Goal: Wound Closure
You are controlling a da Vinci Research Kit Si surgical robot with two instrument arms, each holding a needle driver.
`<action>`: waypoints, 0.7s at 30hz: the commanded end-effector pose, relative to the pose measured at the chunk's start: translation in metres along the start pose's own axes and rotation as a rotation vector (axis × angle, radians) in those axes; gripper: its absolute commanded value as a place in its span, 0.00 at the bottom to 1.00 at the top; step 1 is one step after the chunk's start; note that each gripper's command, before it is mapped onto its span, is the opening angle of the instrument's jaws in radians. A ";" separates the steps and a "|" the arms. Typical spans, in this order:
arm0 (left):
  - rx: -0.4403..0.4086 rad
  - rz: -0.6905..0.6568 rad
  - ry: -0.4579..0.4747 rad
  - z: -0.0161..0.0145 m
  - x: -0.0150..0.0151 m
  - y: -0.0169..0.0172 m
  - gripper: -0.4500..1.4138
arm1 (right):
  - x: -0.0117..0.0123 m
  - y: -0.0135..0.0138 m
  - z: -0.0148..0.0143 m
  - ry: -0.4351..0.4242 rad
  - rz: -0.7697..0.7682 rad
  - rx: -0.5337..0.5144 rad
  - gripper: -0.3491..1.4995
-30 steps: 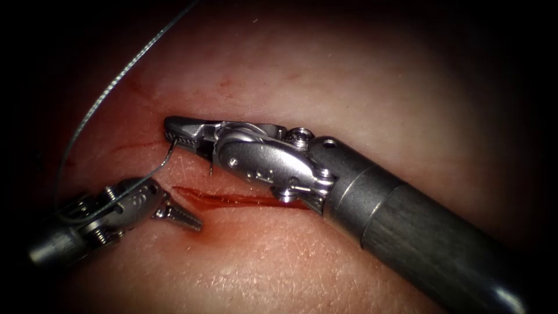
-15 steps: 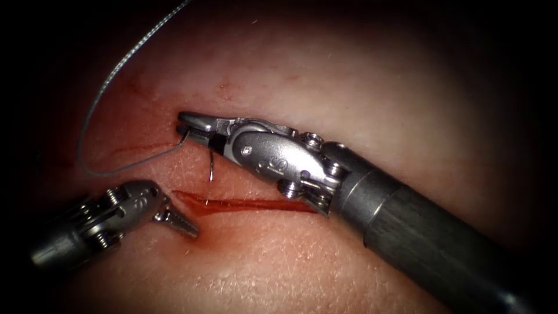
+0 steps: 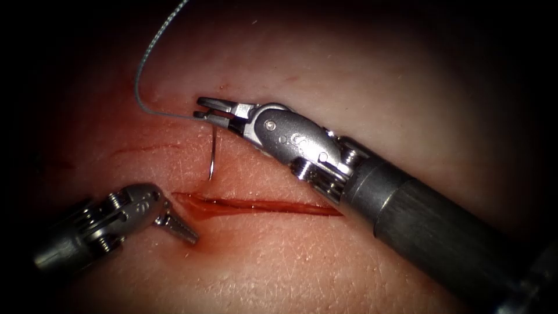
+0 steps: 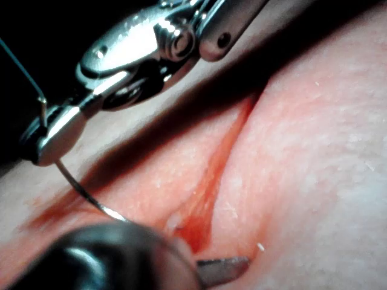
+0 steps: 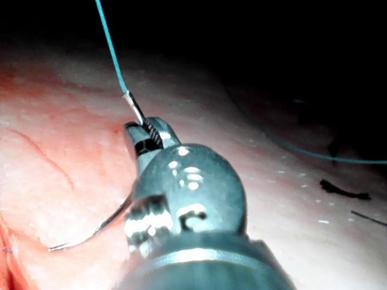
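We see the right hand [image 3: 204,110] pinching the curved needle [image 3: 212,156] near its thread end, above the cut [image 3: 256,204]; the needle has already entered the tissue [image 3: 325,75]. The thread [image 3: 152,43] arcs upward out of frame. The left hand [image 3: 181,227], pressed together and holding nothing, rests by the cut's left end.

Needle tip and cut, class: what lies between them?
In the endoscope view, the needle has entered the skin above the cut and runs under it toward the cut; the right gripper holds the needle near its thread end.
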 end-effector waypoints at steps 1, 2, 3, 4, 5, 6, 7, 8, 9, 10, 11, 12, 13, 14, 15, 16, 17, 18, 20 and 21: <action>-0.005 0.004 -0.004 -0.0005 -0.0009 0.0005 0.00 | 0.0007 0.0008 0.0004 0.005 0.035 0.003 0.00; -0.004 0.005 -0.003 -0.0005 -0.0008 0.0005 0.00 | 0.0005 0.0007 0.0004 0.005 0.051 0.007 0.00; -0.005 0.006 0.000 -0.0005 -0.0008 0.0005 0.00 | 0.0001 0.0005 0.0004 0.005 0.088 0.008 0.00; -0.005 0.007 0.000 -0.0004 -0.0008 0.0005 0.00 | 0.0000 0.0004 0.0004 0.005 0.104 0.011 0.00; -0.005 0.008 0.001 -0.0004 -0.0008 0.0005 0.00 | -0.0001 0.0004 0.0004 0.006 0.121 0.014 0.00; -0.005 0.009 0.001 -0.0004 -0.0008 0.0005 0.00 | -0.0003 0.0004 0.0005 0.007 0.149 0.023 0.00; -0.005 0.011 0.002 -0.0004 -0.0008 0.0005 0.00 | -0.0003 0.0003 0.0005 0.008 0.166 0.027 0.00; -0.006 0.012 0.005 -0.0004 -0.0008 0.0005 0.00 | -0.0004 0.0004 0.0004 0.006 0.207 0.029 0.00; -0.006 0.013 0.005 -0.0003 -0.0008 0.0005 0.00 | -0.0004 0.0004 0.0004 0.005 0.230 0.029 0.00; -0.007 0.013 0.008 -0.0003 -0.0007 0.0005 0.00 | -0.0005 0.0004 0.0004 0.004 0.259 0.030 0.00; -0.009 0.014 0.011 -0.0002 -0.0007 0.0006 0.00 | -0.0007 0.0005 0.0003 0.002 0.311 0.034 0.00; -0.009 0.015 0.012 -0.0002 -0.0007 0.0006 0.00 | -0.0008 0.0004 0.0003 0.002 0.334 0.035 0.00; -0.009 0.015 0.012 -0.0002 -0.0007 0.0006 0.00 | -0.0009 0.0003 0.0003 0.001 0.344 0.033 0.00; -0.009 0.010 0.012 -0.0002 -0.0007 0.0006 0.00 | -0.0013 0.0001 0.0002 -0.001 0.399 0.035 0.00; -0.010 0.011 0.015 -0.0002 -0.0006 0.0006 0.00 | -0.0017 -0.0001 0.0003 -0.003 0.436 0.036 0.00; -0.010 0.012 0.015 -0.0001 -0.0006 0.0006 0.00 | -0.0018 -0.0001 0.0003 -0.003 0.453 0.037 0.00; -0.012 0.012 0.018 -0.0001 -0.0006 0.0006 0.00 | -0.0019 -0.0001 0.0003 -0.004 0.469 0.037 0.00; -0.011 0.014 0.019 -0.0001 -0.0005 0.0006 0.00 | -0.0021 -0.0002 0.0003 -0.006 0.509 0.038 0.00; -0.013 0.017 0.025 -0.0002 -0.0002 0.0006 0.00 | -0.0023 -0.0004 0.0003 -0.009 0.577 0.040 0.00; -0.012 0.019 0.025 -0.0003 -0.0001 0.0007 0.00 | -0.0024 -0.0005 0.0003 -0.011 0.600 0.041 0.00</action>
